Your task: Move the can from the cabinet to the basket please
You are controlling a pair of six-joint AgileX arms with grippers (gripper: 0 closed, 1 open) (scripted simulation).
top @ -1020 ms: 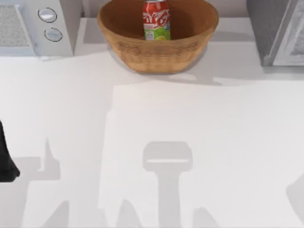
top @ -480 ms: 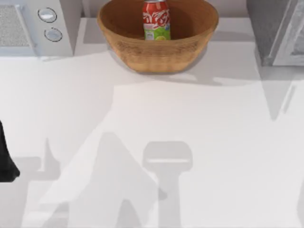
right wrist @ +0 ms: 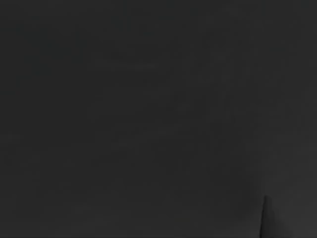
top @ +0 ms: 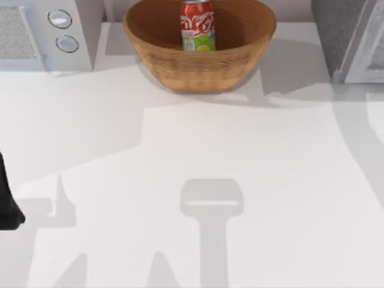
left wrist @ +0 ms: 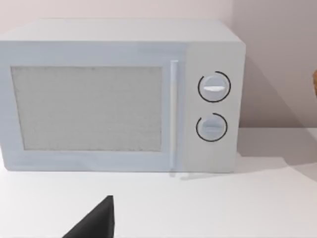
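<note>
The can (top: 197,25) stands upright inside the basket (top: 199,60) at the frame's upper middle; I cannot tell either arm's jaws' state.

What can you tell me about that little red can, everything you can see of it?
The can is a small red soda can with white script lettering, a green-and-white label on its lower part and a silver top. It stands upright inside the basket, a round woven wicker bowl at the back of the table, and it is much smaller than the basket. Its base is hidden behind the basket's near rim. Nothing grips or touches it apart from the basket.
</note>
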